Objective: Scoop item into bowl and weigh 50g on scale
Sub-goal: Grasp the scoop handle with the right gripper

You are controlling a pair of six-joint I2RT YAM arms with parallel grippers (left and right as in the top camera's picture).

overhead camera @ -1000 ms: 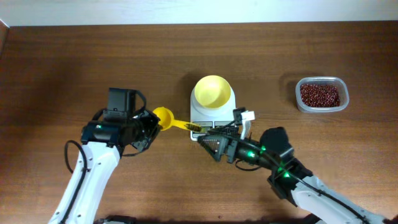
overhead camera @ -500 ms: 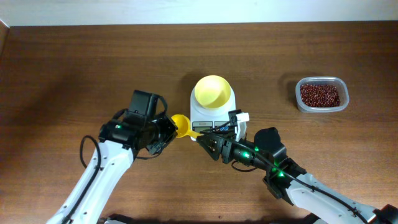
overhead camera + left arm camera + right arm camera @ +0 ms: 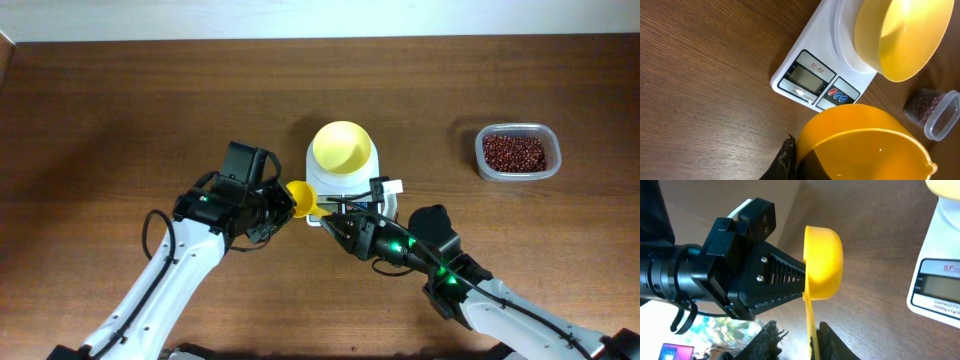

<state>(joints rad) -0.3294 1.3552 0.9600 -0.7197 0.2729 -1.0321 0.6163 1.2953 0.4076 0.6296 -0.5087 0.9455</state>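
The yellow scoop is clamped by the left gripper. Its handle is straddled by the right gripper; closure cannot be told.

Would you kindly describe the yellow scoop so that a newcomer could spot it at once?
Find the white scale in the middle of the wooden table. Just off its front-left corner, the left gripper holds the scoop. Unlike the paler yellow bowl standing on the scale, it is deeper orange-yellow, smaller, and has a thin handle.
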